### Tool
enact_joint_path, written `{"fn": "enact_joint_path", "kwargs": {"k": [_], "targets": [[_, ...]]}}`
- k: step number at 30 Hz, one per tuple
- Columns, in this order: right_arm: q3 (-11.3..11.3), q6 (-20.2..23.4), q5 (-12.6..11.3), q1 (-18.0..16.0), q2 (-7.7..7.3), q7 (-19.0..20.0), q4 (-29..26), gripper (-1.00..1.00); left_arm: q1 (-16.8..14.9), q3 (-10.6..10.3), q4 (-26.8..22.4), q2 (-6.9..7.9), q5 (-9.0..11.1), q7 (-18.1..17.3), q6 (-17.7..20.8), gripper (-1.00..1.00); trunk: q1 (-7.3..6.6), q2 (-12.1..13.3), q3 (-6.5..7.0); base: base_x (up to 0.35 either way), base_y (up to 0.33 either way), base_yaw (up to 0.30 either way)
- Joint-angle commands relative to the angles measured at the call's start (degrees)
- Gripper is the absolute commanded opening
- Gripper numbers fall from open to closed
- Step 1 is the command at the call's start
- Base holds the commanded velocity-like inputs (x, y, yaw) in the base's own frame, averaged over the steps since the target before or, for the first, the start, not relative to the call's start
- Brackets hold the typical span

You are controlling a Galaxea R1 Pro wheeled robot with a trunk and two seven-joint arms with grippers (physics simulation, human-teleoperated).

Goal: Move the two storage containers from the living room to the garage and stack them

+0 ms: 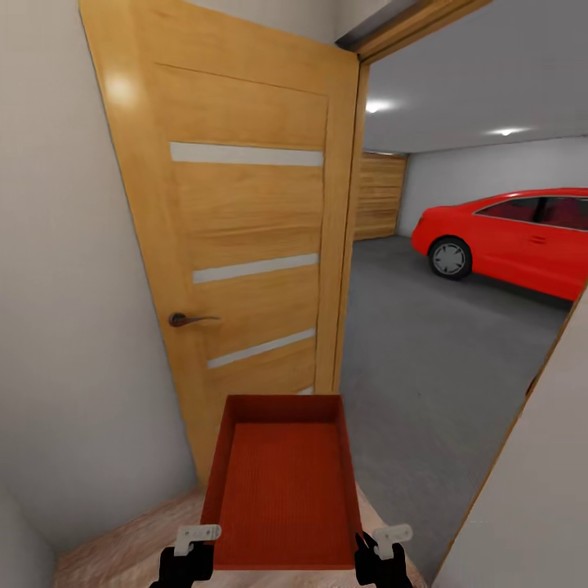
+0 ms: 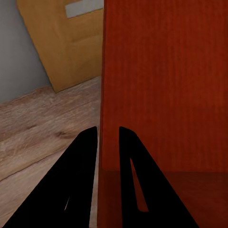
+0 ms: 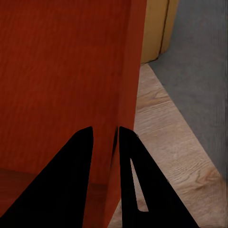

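I carry one orange-red storage container (image 1: pixel 282 482) in front of me, held level above the wood plank floor at the doorway. My left gripper (image 1: pixel 189 554) is shut on its left wall (image 2: pixel 102 95), and my right gripper (image 1: pixel 380 555) is shut on its right wall (image 3: pixel 126 95). Each wall stands pinched between the black fingers (image 2: pixel 85 156) (image 3: pixel 128 161). Beyond the doorway lies the garage with its dark grey concrete floor (image 1: pixel 433 351). The second container is out of view.
An open wooden door (image 1: pixel 245 245) with pale stripes and a metal handle (image 1: pixel 189 319) stands close on the left. A red car (image 1: pixel 514 237) is parked at the far right. A pale wall edge (image 1: pixel 531 457) bounds the doorway on the right.
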Motion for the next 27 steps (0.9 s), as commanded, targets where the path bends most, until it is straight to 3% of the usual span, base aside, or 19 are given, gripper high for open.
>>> {"fn": "enact_joint_path", "kwargs": {"k": [1,27], "targets": [[5.28,-0.20,1.00,-0.01,-0.03,1.07,0.25,-1.00,-0.05,0.07,-3.37,0.04,0.03,1.38,-0.70,-1.00,0.03,-0.12,-0.12,0.000,0.000,-0.278],[5.28,-0.20,1.00,-0.01,-0.03,1.06,0.25,-1.00,-0.05,0.07,-3.36,0.04,0.04,1.30,-0.79,-1.00,0.03,-0.12,-0.12,0.000,0.000,-0.278]]}}
